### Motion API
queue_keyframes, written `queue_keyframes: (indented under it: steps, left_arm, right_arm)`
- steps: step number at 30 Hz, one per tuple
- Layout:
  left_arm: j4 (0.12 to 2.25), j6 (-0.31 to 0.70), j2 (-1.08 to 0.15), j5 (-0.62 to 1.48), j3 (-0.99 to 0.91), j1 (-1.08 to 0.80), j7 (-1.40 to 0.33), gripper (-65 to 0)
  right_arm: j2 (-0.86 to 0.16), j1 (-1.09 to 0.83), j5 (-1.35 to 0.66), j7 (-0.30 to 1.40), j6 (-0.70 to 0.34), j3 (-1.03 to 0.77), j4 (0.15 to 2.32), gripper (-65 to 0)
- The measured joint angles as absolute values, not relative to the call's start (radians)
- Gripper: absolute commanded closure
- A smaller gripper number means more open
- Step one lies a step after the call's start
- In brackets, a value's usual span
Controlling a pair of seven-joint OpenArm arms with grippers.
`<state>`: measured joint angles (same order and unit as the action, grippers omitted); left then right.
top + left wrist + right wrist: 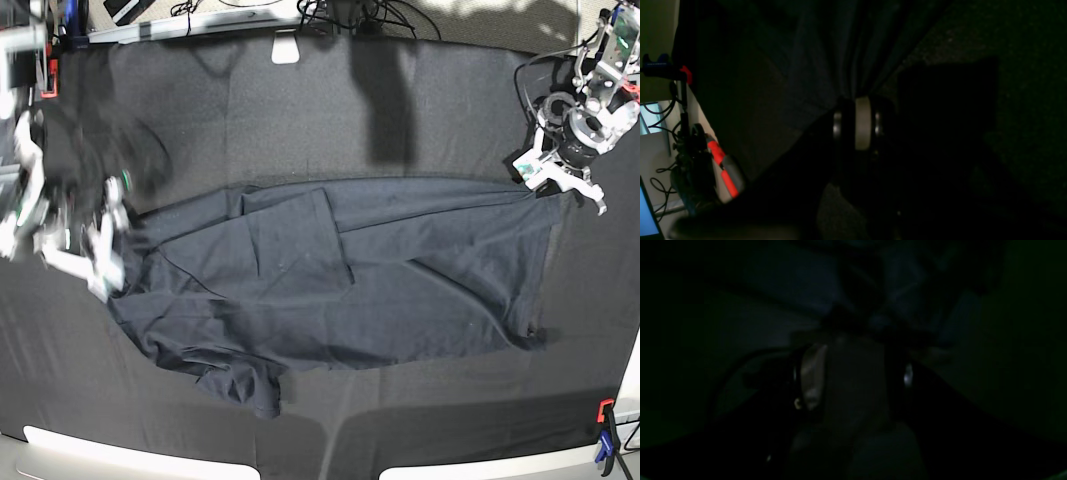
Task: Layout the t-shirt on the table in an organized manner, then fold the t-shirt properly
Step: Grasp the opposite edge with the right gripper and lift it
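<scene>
Nearest the front pale edge, the wide table (300, 440) in matte black cloth carries a red-and-blue corner clamp (605, 440). Mid-table: the large dark charcoal-navy soft t-shirt (340, 300), spread crosswise, rumpled, one sleeve bunched toward the front. At its far corner, the left gripper (858, 100) is clenched on a pleated pinch of hem, fabric fanning taut. The right gripper (95, 250), motion-blurred at the opposite end; it is half open and grasps nothing yet. Risk: uneven pulling may drag the shirt askew or slip the thin pinch free.
</scene>
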<state>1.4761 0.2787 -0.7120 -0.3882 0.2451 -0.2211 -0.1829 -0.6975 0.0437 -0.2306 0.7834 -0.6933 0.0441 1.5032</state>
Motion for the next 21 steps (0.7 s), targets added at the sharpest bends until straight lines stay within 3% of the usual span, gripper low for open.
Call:
queue_keyframes:
  steps: [8,21]
  left_arm:
    - [1.476,0.278,-0.712,-0.385,0.245,-0.221,-0.183,0.0]
    - [1.476,0.277,-0.712,-0.385,0.245,-0.221,-0.183,0.0]
  right_arm:
    - [-0.714,0.047,-0.161,0.693,-0.693,0.065,1.487,-25.8]
    - [-0.735,0.159,0.203,0.514,-0.697,0.390,1.381,-28.2]
